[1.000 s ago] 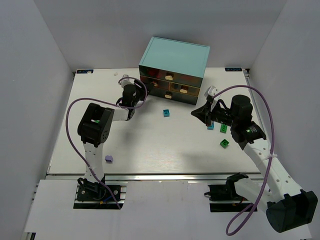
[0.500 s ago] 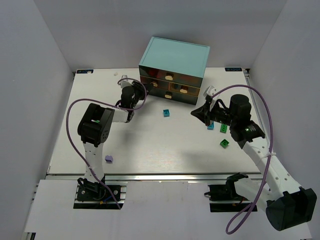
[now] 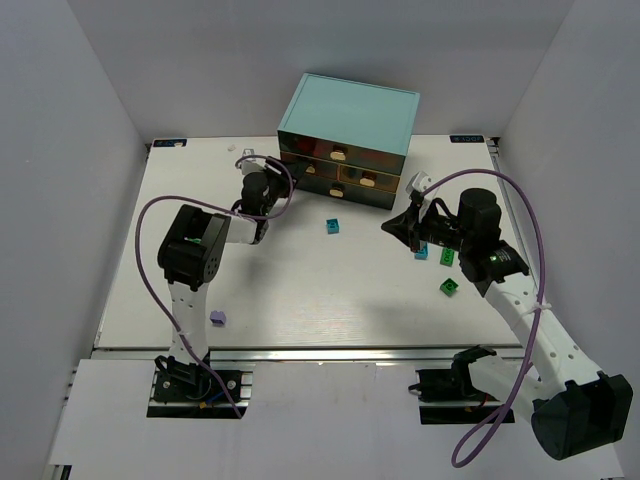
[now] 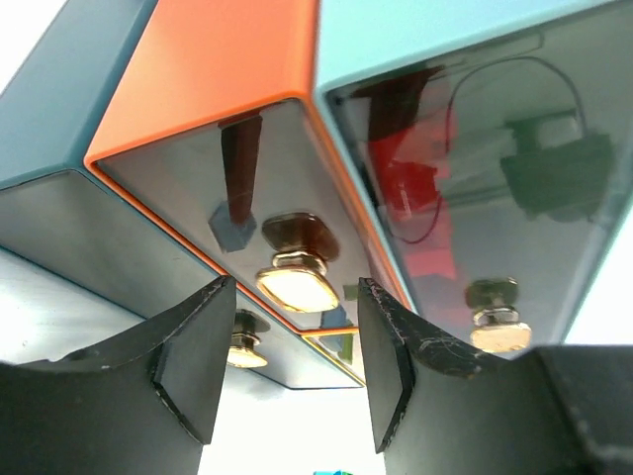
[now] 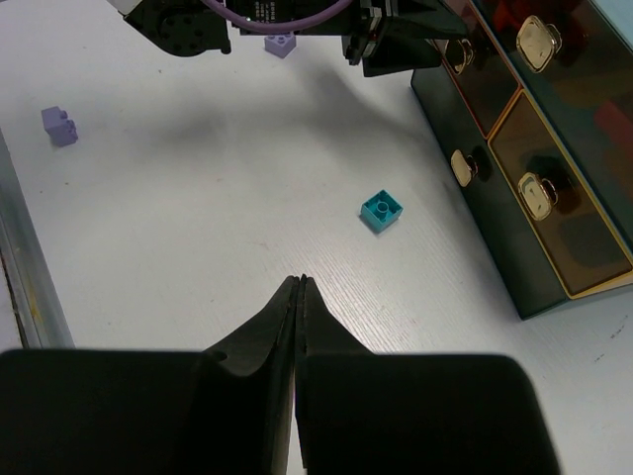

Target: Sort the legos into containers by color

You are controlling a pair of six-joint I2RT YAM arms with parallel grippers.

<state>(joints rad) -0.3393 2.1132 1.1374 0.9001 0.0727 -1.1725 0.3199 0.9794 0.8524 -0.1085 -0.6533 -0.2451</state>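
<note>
Left gripper (image 4: 294, 297) edged nearer the cabinet (image 3: 350, 112). Teal brick (image 3: 333, 226) loose at the cabinet's 6 o'clock, hollow side up. The right wrist view shows a lavender brick (image 5: 282, 43) beside the left arm (image 5: 178, 25). Left fingers (image 4: 193, 356) spread either side of a drawer (image 4: 188, 188) knob (image 4: 297, 282). Right gripper (image 5: 299, 297) pressed together, empty.

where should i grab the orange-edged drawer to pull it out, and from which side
Take the tan knob on the orange-edged drawer, coming straight at its front, one finger each side. The front is flat and glossy with nothing else to pinch; the knob stands proud on a narrower neck. The left gripper is lined up so, fingers open, knob framed between them.
</note>
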